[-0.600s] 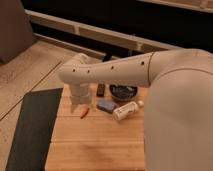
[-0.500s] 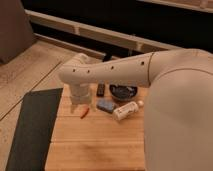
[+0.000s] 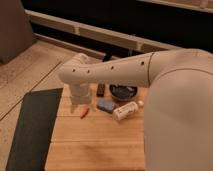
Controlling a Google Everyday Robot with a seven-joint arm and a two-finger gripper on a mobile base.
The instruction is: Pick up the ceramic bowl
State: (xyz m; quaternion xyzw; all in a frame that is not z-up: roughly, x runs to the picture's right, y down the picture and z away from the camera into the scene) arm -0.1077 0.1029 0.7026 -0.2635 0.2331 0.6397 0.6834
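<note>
The ceramic bowl (image 3: 123,92) is a dark, glossy round bowl at the far side of the wooden table (image 3: 95,145). Its upper rim is hidden behind my white arm (image 3: 112,72), which crosses the view from the right. The arm bends down at the table's far left corner. My gripper (image 3: 80,103) is at the lower end of that bend, well above the table. It is well to the left of the bowl and apart from it.
A blue-grey block (image 3: 105,105) and a white bottle (image 3: 125,110) lie just in front of the bowl. A small black item (image 3: 100,89) lies left of it. An orange item (image 3: 85,112) lies below the gripper. A black mat (image 3: 30,125) covers the floor on the left.
</note>
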